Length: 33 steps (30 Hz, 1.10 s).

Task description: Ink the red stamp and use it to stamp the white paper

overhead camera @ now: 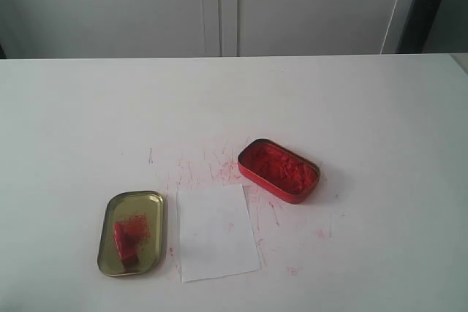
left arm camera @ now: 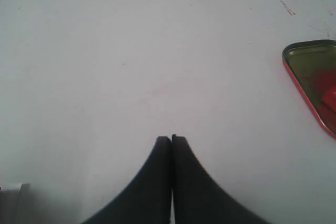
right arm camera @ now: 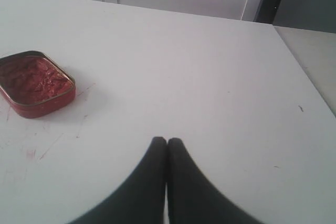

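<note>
Paper lies flat on the table. At its nine o'clock, just beside it, the stamp rests inside the gold lid. The open ink tin sits at the paper's one o'clock. Left end effector and right end effector are each clenched, grasping nothing.

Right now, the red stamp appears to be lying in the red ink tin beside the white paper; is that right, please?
Not quite: the red stamp lies in the gold lid beside the white paper, not in the red ink tin, as the exterior view shows.
</note>
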Tool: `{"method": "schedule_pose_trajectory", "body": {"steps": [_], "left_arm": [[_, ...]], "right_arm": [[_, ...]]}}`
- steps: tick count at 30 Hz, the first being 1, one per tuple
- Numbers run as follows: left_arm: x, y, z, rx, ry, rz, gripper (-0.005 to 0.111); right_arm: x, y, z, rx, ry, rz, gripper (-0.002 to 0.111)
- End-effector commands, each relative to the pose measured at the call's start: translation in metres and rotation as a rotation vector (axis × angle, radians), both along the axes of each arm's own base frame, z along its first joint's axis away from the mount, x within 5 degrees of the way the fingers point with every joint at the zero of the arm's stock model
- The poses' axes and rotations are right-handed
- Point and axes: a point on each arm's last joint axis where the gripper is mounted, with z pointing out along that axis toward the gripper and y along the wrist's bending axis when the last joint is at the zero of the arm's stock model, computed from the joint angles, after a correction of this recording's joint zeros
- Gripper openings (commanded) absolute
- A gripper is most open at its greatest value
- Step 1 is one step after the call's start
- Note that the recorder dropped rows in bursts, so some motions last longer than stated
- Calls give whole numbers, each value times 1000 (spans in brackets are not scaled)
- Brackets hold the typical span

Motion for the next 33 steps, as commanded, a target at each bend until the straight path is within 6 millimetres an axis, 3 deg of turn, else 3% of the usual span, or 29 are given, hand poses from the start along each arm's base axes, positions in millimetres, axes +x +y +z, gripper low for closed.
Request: {"method": "schedule_pose_trajectory", "body": {"steps": [1,16,33], "left_arm": [[-1,0,-3,4,11,-3,0],[-1,0,-3,4,11,-3,0],[-1,0,-3,4,11,-3,0]], "right_arm": [[1,0,5,1,-68,1,0],[0,0,46,24,-527,1,0],[0,0,47,24,-532,1,0]]}}
